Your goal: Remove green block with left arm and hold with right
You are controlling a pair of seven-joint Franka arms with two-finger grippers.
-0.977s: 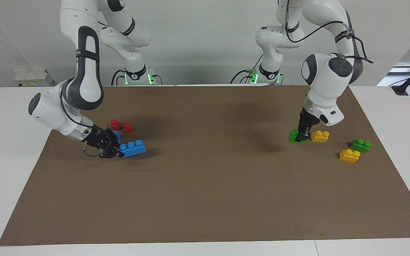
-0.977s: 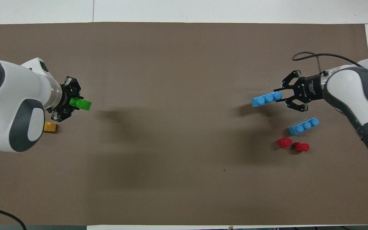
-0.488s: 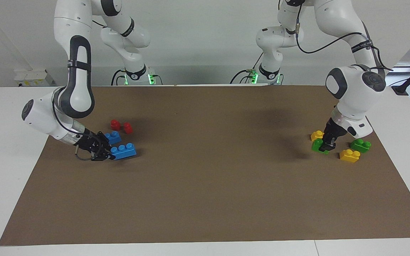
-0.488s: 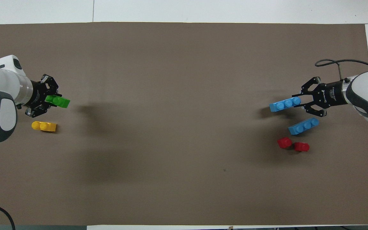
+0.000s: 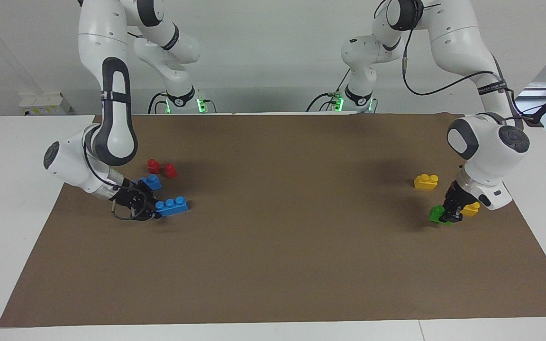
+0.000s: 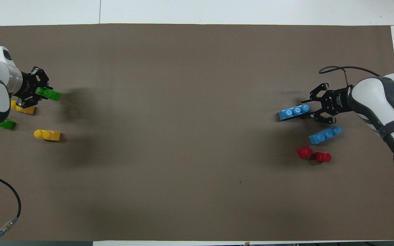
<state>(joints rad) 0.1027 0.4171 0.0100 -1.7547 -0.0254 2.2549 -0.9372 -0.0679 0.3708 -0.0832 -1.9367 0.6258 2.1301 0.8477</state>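
Observation:
My left gripper (image 5: 449,215) is shut on a green block (image 5: 436,214) and holds it low over the brown mat at the left arm's end of the table; the gripper (image 6: 39,93) and the block (image 6: 48,94) also show in the overhead view. A second green block (image 6: 6,124) lies on the mat nearer to the robots, hidden by the left wrist in the facing view. My right gripper (image 5: 152,211) is opening around a long blue brick (image 5: 172,206) just above the mat at the right arm's end; in the overhead view the brick (image 6: 294,112) sticks out of the gripper (image 6: 311,111).
Two yellow bricks (image 6: 47,135) (image 6: 22,108) lie by the left gripper, one of them nearer to the robots. A second blue brick (image 6: 325,134) and two red pieces (image 6: 313,154) lie near the right gripper. A black cable (image 6: 9,205) crosses the mat's corner.
My left gripper has carried the green block away from the robots and toward the left arm's end of the table, past the yellow bricks. My right gripper shifted slightly with the blue brick.

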